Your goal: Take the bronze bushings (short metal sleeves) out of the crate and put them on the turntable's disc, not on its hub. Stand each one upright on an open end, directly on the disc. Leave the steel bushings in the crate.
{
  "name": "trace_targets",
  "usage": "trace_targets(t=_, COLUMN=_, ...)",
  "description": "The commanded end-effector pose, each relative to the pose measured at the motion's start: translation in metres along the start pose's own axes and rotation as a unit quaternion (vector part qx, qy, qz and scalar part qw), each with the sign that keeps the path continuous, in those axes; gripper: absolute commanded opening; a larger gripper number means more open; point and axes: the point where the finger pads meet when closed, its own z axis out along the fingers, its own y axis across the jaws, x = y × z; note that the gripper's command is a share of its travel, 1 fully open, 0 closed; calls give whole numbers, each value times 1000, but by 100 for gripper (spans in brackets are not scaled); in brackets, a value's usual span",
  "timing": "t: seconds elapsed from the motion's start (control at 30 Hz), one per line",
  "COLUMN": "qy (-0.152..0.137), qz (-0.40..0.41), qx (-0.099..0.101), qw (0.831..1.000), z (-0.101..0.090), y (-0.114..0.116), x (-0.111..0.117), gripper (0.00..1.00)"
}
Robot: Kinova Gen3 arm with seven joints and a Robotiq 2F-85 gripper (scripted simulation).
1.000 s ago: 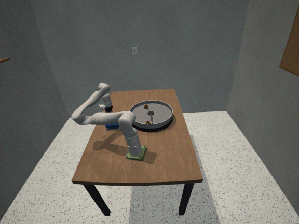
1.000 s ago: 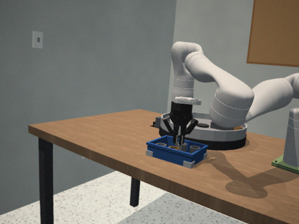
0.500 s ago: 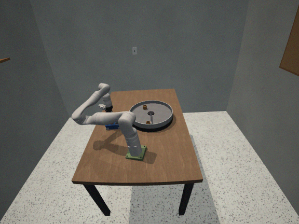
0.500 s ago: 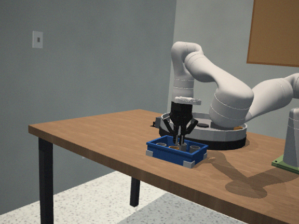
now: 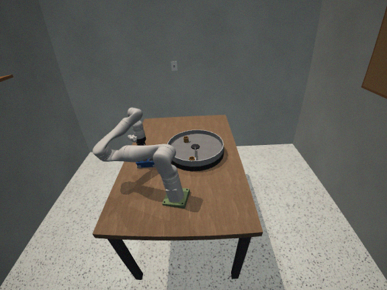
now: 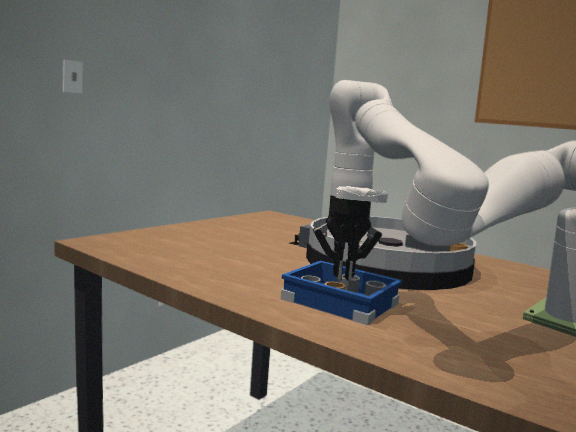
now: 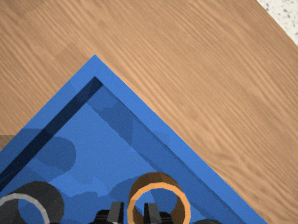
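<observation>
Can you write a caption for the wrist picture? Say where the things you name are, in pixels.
From above, an orange-rimmed bushing (image 7: 186, 210) sits inside the blue crate (image 7: 129, 90), near the tool's tips.

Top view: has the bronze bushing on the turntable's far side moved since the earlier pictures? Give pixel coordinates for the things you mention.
Yes. The short bronze sleeve (image 5: 186, 139) on the disc's far side has shifted slightly left in this view, judged against the dark round hub's centre (image 5: 195, 146).
</observation>
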Motion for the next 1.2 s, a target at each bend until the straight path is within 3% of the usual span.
trace_targets(t=0.0, qy=-2, qz=2, qx=-2, qw=1000, z=1, y=1, x=-2, gripper=12)
trace_targets(t=1.17, qy=-2, qz=3, qx=-2, qw=1000, z=8, y=0, x=-2, gripper=12)
